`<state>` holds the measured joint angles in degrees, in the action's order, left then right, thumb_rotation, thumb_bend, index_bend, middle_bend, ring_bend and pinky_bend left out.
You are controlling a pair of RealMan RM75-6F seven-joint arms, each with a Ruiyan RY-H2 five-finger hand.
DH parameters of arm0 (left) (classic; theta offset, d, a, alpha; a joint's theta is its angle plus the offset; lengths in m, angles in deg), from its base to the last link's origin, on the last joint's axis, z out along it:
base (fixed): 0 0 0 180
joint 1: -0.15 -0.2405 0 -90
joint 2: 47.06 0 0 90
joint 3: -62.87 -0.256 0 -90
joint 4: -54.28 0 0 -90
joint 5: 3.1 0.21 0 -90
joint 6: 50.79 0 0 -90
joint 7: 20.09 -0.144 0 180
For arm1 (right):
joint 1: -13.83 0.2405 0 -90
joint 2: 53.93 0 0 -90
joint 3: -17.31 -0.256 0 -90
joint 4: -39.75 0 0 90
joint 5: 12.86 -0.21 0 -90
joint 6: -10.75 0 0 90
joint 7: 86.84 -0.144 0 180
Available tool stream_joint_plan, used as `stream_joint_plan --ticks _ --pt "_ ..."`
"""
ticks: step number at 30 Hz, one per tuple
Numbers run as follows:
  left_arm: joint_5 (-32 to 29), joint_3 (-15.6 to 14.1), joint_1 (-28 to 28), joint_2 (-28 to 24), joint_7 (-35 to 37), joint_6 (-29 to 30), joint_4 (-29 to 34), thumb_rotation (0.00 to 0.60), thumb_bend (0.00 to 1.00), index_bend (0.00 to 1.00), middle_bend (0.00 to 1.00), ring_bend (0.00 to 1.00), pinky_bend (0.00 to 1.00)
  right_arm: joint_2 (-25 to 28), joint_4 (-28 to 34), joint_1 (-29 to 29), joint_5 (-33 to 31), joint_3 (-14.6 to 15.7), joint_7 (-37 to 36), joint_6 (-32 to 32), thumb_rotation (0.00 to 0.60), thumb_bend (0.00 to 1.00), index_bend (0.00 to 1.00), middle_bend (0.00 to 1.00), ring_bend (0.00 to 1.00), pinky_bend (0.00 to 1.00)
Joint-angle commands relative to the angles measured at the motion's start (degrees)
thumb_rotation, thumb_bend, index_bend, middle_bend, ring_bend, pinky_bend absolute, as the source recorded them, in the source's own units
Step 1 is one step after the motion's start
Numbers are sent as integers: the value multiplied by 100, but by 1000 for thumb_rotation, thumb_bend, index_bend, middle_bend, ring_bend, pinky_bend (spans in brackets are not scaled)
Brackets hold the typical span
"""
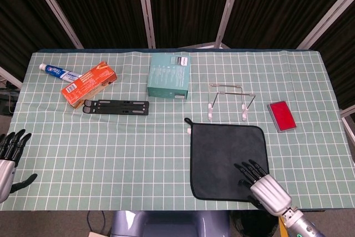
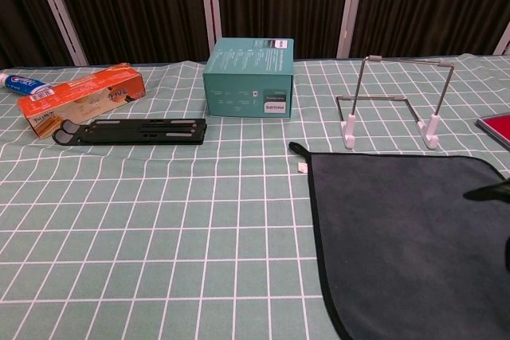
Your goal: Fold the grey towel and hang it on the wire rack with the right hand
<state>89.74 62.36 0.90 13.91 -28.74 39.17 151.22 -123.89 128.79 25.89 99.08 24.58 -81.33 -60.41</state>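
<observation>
My right robot hand [image 1: 262,184] sits over the towel [image 1: 227,156], fingers spread, holding nothing.
Wire rack [image 1: 229,102] just behind the towel; red case [image 1: 281,116] beside it; teal box [image 1: 170,75] further left.

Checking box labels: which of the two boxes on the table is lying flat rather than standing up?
The orange box, far left beside the toothpaste tube, lies flat on its long side. The teal box at centre stands taller, a squarish block.

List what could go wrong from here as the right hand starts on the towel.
1. The right hand is over the near right corner of the grey towel, which lies flat; its fingers may slide off the thin edge instead of lifting it.
2. The wire rack stands just behind the towel; a folding sweep might tip it.
3. The red case beside the rack could get nudged.
</observation>
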Motion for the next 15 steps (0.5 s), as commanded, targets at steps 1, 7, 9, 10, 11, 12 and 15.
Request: stream_joint_plan --ticks 1,7,9,10,11,12,15 --pt "-89 24 18 25 -8 -66 -42 600 0 0 0 0 0 -239 -184 88 43 80 22 132 600 296 381 0 0 0" --pt "-102 16 43 72 -88 -119 -60 600 0 0 0 0 0 -622 -471 134 101 126 350 219 600 297 381 0 0 0" --pt "-94 8 42 82 -112 -117 -53 600 0 0 0 0 0 -739 -548 140 113 160 445 220 600 296 381 0 0 0" --pt "-93 4 47 90 -122 -127 -56 600 0 0 0 0 0 -791 -561 156 135 223 488 281 600 297 381 0 0 0" --pt "-96 4 52 96 -128 -137 -62 600 0 0 0 0 0 -824 -566 166 142 251 540 317 600 296 381 0 0 0" --pt "-101 6 55 100 -134 -142 -65 600 0 0 0 0 0 -848 -572 174 142 263 589 330 600 296 381 0 0 0" --pt "-109 9 60 103 -132 -144 -66 600 0 0 0 0 0 -913 -612 203 133 295 738 371 600 296 381 0 0 0"
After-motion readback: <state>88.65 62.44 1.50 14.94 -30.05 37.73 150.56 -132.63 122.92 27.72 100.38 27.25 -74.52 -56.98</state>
